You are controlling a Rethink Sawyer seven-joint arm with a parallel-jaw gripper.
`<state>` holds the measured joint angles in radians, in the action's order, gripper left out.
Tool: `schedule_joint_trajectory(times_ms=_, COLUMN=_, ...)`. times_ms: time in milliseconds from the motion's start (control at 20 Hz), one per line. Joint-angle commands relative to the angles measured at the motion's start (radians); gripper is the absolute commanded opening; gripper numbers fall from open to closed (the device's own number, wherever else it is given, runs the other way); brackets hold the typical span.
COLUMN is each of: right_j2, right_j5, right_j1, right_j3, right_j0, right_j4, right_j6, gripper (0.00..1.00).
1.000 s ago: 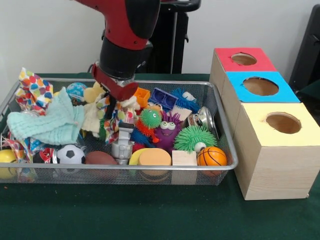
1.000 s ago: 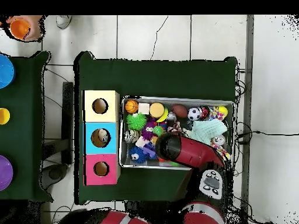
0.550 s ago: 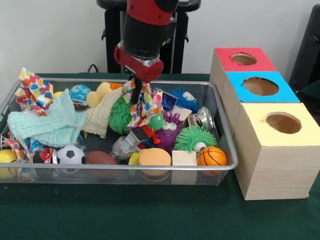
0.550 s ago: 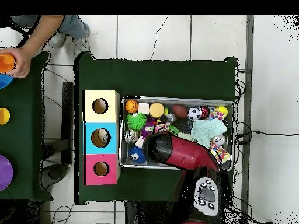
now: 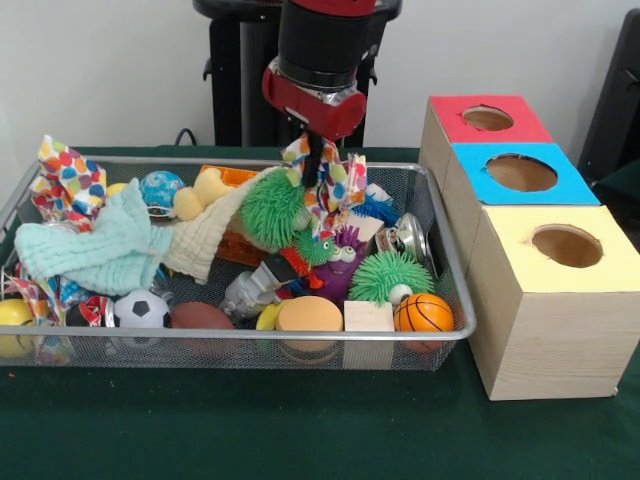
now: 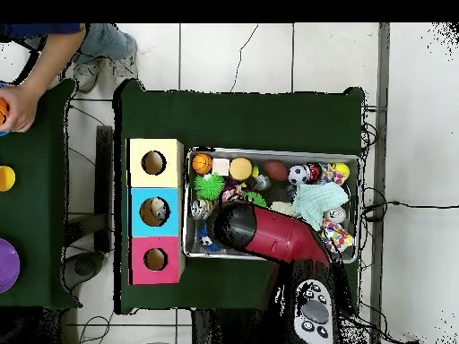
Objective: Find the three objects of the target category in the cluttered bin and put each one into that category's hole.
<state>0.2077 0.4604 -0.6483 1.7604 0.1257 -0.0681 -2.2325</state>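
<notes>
While the red and black arm [image 5: 320,40] hung over the wire bin [image 5: 455,300], its end effector [image 5: 313,165] was clamped on a multicoloured polka-dot cloth [image 5: 335,190], which dangled lifted above the clutter toward the bin's back right part; a green spiky ball [image 5: 271,208] sat just beside the cloth on its left, and a cream waffle cloth [image 5: 205,235] draped from that ball down toward the mint green cloth [image 5: 95,250] on the bin's left side; a second polka-dot cloth [image 5: 68,180] stood bunched at the far left corner; along the front wall lay a soccer ball [image 5: 141,308], a brown football [image 5: 201,316], an orange disc [image 5: 309,314], a wooden block [image 5: 368,317] and a small basketball [image 5: 423,312], the block touching the basketball; behind them a light green spiky ball [image 5: 390,275] rested beside a purple googly-eyed toy [image 5: 343,265], with a metal can [image 5: 405,237] near the right wall; to the right of the bin on the green counter [image 5: 300,430] stood three wooden boxes in a row, topped red [image 5: 485,120], blue [image 5: 520,172] and yellow [image 5: 565,250], each with a round hole; from overhead the arm [image 6: 269,235] covered the bin's [image 6: 273,154] middle, and a person's hand [image 6: 18,107] showed at the upper left edge over another counter [image 6: 36,206]
</notes>
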Motion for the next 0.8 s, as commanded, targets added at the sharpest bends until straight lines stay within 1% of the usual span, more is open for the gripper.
schedule_joint_trajectory(times_ms=50, right_j2=-0.118, right_j5=0.088, right_j1=-0.005, right_j3=0.070, right_j0=-0.002, right_j4=-0.064, right_j6=-0.118, gripper=0.00)
schedule_joint_trajectory(times_ms=250, right_j2=-0.145, right_j5=0.038, right_j1=0.015, right_j3=0.096, right_j0=0.018, right_j4=-0.075, right_j6=-0.110, gripper=0.00)
schedule_joint_trajectory(times_ms=400, right_j2=-0.191, right_j5=-0.032, right_j1=0.054, right_j3=0.116, right_j0=0.044, right_j4=-0.073, right_j6=-0.095, gripper=0.00)
schedule_joint_trajectory(times_ms=450, right_j2=-0.213, right_j5=-0.090, right_j1=0.085, right_j3=0.130, right_j0=0.052, right_j4=-0.074, right_j6=-0.106, gripper=0.00)
schedule_joint_trajectory(times_ms=500, right_j2=-0.220, right_j5=-0.118, right_j1=0.104, right_j3=0.132, right_j0=0.052, right_j4=-0.071, right_j6=-0.116, gripper=0.00)
schedule_joint_trajectory(times_ms=550, right_j2=-0.217, right_j5=-0.176, right_j1=0.137, right_j3=0.129, right_j0=0.040, right_j4=-0.061, right_j6=-0.140, gripper=0.00)
schedule_joint_trajectory(times_ms=600, right_j2=-0.217, right_j5=-0.200, right_j1=0.155, right_j3=0.128, right_j0=0.035, right_j4=-0.060, right_j6=-0.154, gripper=0.00)
schedule_joint_trajectory(times_ms=650, right_j2=-0.219, right_j5=-0.243, right_j1=0.181, right_j3=0.127, right_j0=0.028, right_j4=-0.060, right_j6=-0.175, gripper=0.00)
schedule_joint_trajectory(times_ms=800, right_j2=-0.206, right_j5=-0.299, right_j1=0.217, right_j3=0.122, right_j0=0.002, right_j4=-0.071, right_j6=-0.216, gripper=0.00)
